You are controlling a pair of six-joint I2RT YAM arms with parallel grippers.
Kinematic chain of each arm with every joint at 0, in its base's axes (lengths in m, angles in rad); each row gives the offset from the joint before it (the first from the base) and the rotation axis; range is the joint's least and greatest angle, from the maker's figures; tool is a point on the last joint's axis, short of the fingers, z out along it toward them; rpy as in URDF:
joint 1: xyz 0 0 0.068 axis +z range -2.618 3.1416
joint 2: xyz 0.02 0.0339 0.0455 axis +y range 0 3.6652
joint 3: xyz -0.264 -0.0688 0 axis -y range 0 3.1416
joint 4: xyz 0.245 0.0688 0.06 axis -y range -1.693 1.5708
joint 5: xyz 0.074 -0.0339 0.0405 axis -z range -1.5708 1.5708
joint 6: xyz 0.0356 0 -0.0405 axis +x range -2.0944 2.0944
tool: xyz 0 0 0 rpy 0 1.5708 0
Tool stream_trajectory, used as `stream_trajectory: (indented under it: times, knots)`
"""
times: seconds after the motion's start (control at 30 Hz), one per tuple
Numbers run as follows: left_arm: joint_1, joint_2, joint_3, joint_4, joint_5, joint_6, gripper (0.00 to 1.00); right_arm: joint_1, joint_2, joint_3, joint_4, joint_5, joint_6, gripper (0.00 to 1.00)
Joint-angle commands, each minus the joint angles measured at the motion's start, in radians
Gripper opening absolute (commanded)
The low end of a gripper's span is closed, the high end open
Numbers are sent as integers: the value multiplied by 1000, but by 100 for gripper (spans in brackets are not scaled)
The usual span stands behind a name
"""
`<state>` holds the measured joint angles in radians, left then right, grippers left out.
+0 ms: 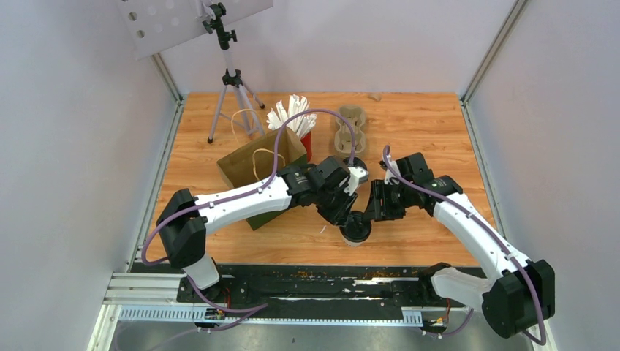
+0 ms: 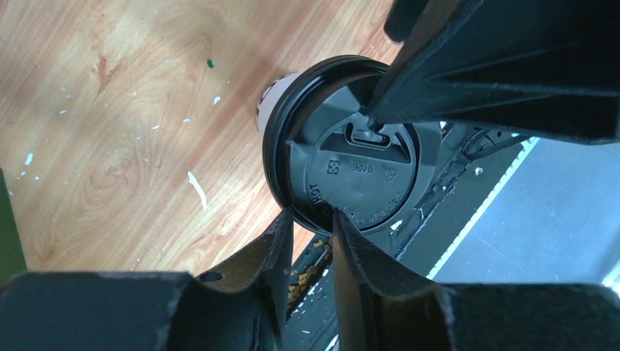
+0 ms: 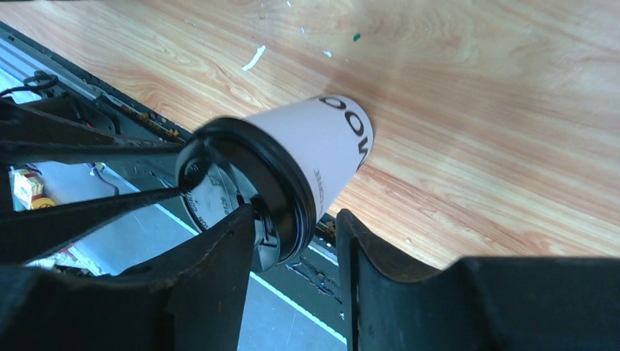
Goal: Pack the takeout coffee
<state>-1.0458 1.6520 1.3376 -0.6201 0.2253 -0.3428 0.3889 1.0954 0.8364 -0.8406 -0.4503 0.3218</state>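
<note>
A white paper takeout coffee cup (image 3: 333,142) with a black lid (image 2: 351,168) is tilted near the table's front edge, its lid (image 1: 356,227) turned towards the arms. My left gripper (image 2: 314,216) is opening at the lid's rim, which is still between its fingertips; it reaches in from the left (image 1: 343,213). My right gripper (image 3: 296,216) comes from the right (image 1: 371,210) and straddles the opposite rim. It is open: one finger (image 3: 234,241) touches the lid's top and the other (image 3: 358,248) stands apart from the cup.
An open brown paper bag (image 1: 257,167) stands to the left, behind my left arm. A red cup of white straws (image 1: 296,117) and a beige pulp cup tray (image 1: 349,130) are farther back. A tripod (image 1: 232,88) stands at the back left. The black rail (image 1: 314,281) runs just below the cup.
</note>
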Motion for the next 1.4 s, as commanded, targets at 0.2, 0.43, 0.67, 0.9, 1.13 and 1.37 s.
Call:
stream_trajectory:
  times: [0.2,0.43,0.67,0.9,1.13,1.37]
  knots:
    - [-7,-24,67,-95,-40,-41,43,-24,-31,136,-99,-57,-15,61]
    - [57,-1,135,-121,-24,-73,45,-25,-88,61,-126,-132,16,64]
    - [75,34,181,-98,11,-20,46,-25,-96,13,-118,-145,23,60]
    - [75,100,231,-68,65,5,45,-30,-67,-11,-110,-161,15,51]
    - [75,126,206,-28,86,6,45,-60,-57,-38,-98,-186,-3,49]
    - [71,161,206,-39,87,27,45,-107,-38,-66,-54,-234,-8,45]
